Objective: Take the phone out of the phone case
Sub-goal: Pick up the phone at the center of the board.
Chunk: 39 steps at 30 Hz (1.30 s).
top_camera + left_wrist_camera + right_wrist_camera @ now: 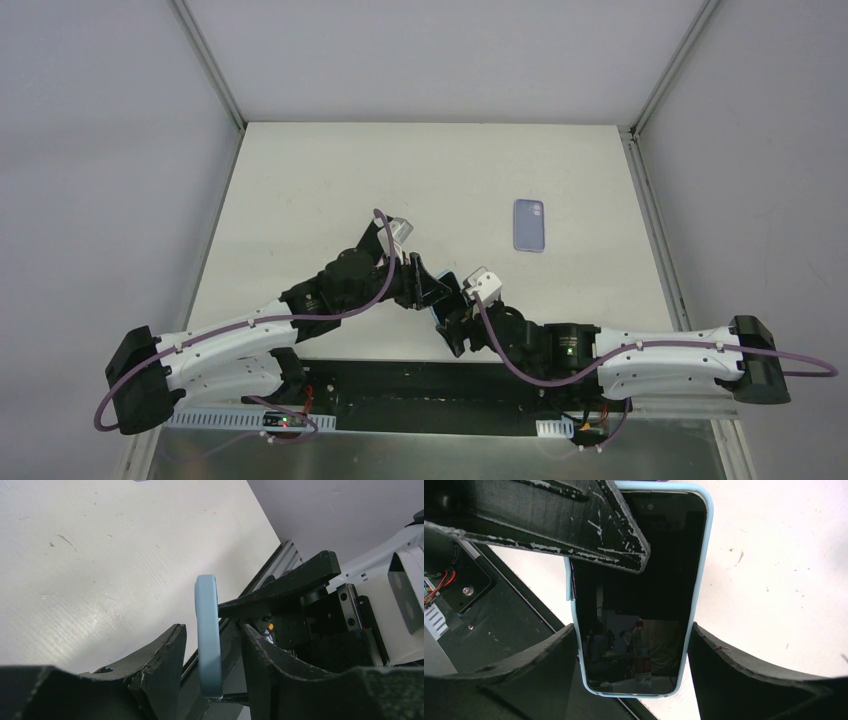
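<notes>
Two grippers on one object, held up over the near edge of the counter. Right gripper: medium-wide, clamped across the phone case, one finger on each long edge, at the end nearest its wrist. Phone sits fully in the case with the blue rim all round and the screen facing the right wrist camera. Long axis runs straight out ahead of that gripper, between its fingers.

Left gripper: partly closed, straddling the case edge-on, front and back. Its own camera shows slivers of gap on both sides, so can't tell if it's actually biting. One of its fingers lies across the screen at the end far from the right gripper.

My read: that finger is the blocker, since the phone has to leave screen-side. Better to hook a case lip or push from the back.

Out beyond both grippers, toward the right gripper's side and well apart: lilac case, flat on the counter. Not in the way.
</notes>
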### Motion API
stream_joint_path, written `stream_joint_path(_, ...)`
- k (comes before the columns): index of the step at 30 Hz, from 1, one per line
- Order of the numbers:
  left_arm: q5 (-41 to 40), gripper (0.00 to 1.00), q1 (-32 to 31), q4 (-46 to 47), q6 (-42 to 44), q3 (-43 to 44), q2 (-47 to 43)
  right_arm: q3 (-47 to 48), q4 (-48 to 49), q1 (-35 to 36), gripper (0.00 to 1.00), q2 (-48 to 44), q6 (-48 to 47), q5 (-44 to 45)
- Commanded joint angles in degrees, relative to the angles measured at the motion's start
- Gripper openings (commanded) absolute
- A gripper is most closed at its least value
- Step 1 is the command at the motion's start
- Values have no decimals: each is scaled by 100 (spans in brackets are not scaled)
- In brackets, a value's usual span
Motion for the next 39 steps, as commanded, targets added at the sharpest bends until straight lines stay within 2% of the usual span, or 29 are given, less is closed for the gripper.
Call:
stream_joint_path(1,-188,43,-108,268,147,204,3,233,500,24,0,-190,116,52)
stream_joint_path(15,-287,12,-192,289,182,177,-52,312,501,41,0,-115,195,-96)
stream_joint_path(19,-308,0,-192,283,207,168,-116,331,493,55,0,-98,225,-88)
stream_joint_path(21,-348,0,-192,289,197,152,-159,366,448,66,16,-91,222,-153)
stream_joint_path(27,-487,0,-194,279,148,120,-353,434,408,103,83,-38,273,-262)
stream_joint_path(28,-532,0,-196,281,145,116,-406,461,378,103,90,-26,287,-287)
stream_joint_path(31,-723,0,-193,280,167,83,-582,599,232,103,99,-4,404,-276)
stream_joint_path(39,-1910,0,-188,118,403,150,-1234,695,62,107,100,-276,883,68)
